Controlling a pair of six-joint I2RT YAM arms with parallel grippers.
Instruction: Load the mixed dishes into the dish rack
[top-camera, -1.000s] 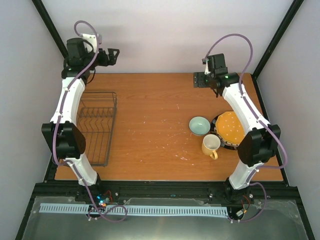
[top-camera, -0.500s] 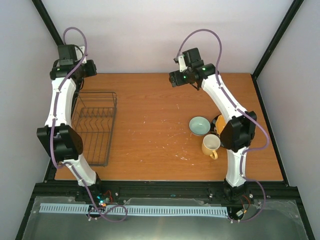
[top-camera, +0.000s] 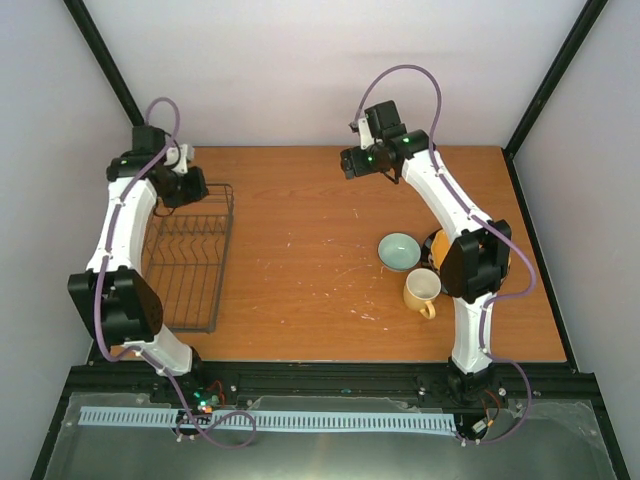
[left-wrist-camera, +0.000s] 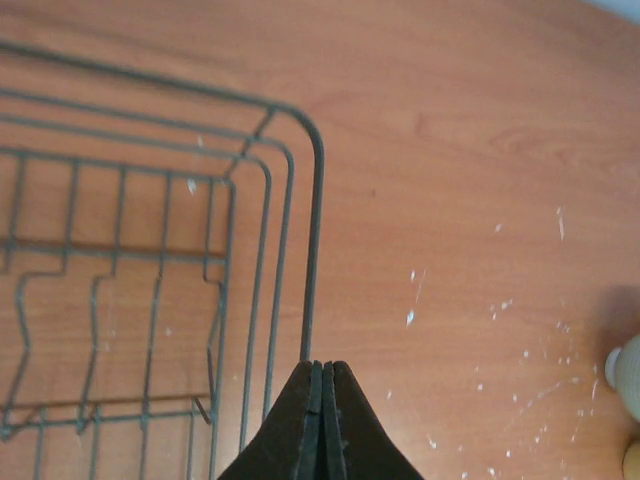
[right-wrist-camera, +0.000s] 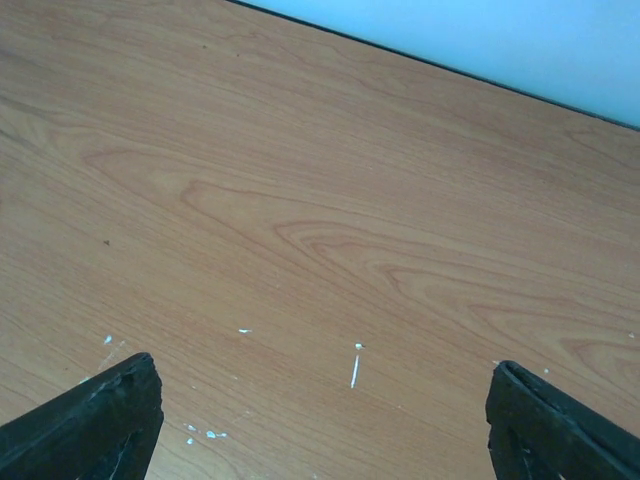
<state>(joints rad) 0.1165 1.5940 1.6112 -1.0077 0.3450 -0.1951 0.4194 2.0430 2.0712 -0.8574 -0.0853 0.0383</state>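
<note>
My left claw (left-wrist-camera: 322, 420) is pinched fully shut with nothing in it. Its tips sit right at the rim wire of the dish rack (left-wrist-camera: 150, 250), at a corner; I can't tell whether they touch. The right claw (right-wrist-camera: 320, 410) is spread wide and empty over bare surface (top-camera: 320, 220), well away from the dishes.

The rack stands at the left edge with nothing loaded. The bowl (top-camera: 399, 251) and mug (top-camera: 422, 289) sit at the right side, close together, and the plates (top-camera: 433, 246) lie just to the right of them, mostly hidden under my right arm.

I'd judge all of these as hard, glazed and slick, so they're stiff to grip but apt to slip or chip if dropped. For the mug I'd pinch the wall at the rim, one finger inside, and the same for the bowl. The plates need an edge grip, top one first. The rack looks light and may slide if bumped.
</note>
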